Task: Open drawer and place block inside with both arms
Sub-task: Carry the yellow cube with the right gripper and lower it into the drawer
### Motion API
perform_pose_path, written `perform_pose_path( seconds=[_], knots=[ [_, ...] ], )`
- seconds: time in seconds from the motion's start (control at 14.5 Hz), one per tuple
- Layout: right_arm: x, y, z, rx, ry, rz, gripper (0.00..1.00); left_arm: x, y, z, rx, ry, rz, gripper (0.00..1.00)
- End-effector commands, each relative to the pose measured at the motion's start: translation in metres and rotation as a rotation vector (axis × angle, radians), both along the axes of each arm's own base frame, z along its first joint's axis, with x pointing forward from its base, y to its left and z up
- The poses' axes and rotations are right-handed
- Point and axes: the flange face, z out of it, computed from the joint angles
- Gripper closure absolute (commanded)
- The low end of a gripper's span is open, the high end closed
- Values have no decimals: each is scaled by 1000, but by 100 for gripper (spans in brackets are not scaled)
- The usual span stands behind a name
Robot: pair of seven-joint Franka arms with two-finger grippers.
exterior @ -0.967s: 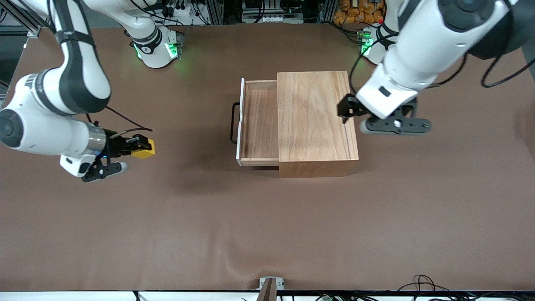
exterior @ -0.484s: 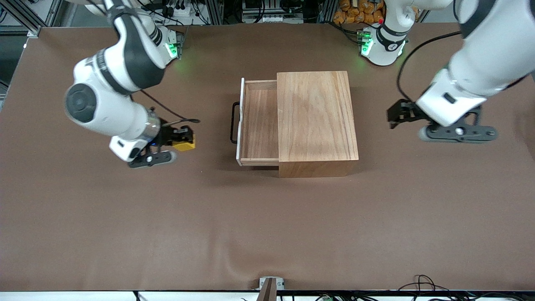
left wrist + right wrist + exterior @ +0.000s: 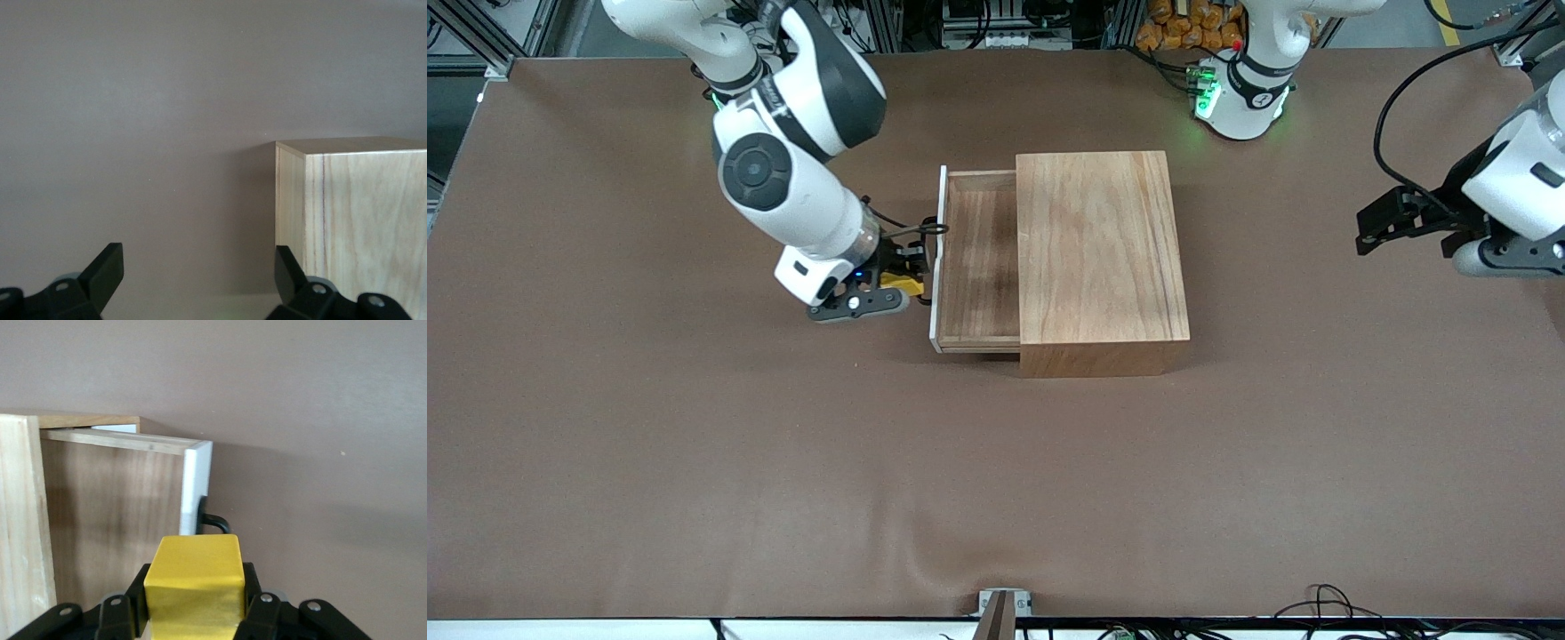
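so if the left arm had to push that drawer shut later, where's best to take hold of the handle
Probably the middle of the handle's long bar, coming from the right arm's end of the table, fingers straddling the bar. It is a thin wire loop standing off the drawer's white front panel, leaving a gap. The right end effector, holding the block, crowds it now.

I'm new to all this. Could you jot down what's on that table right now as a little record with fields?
Box: large plain wooden box on the brown table
Drawer: shallow light-wood drawer pulled open toward the right arm's end, nothing inside
Handle: thin black wire handle on its white front panel
Block: small bright yellow cube, held in the air over the handle
Right gripper: black right gripper, shut on the cube, just outside the drawer front
Left gripper: black left gripper, open, holding nothing, over the table toward the left arm's end
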Motion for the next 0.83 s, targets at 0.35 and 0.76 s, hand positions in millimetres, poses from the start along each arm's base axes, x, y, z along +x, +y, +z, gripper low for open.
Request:
perform_pose_path(
  seconds=[0.35,0.76],
  knots=[
    [-17,80,-43,-66,-14,32,94,-41,45,1,53,-86,-5,0],
    [-30,104,-69,-93,-10,71,88,-17,45,9,39,-109,12,0]
  ],
)
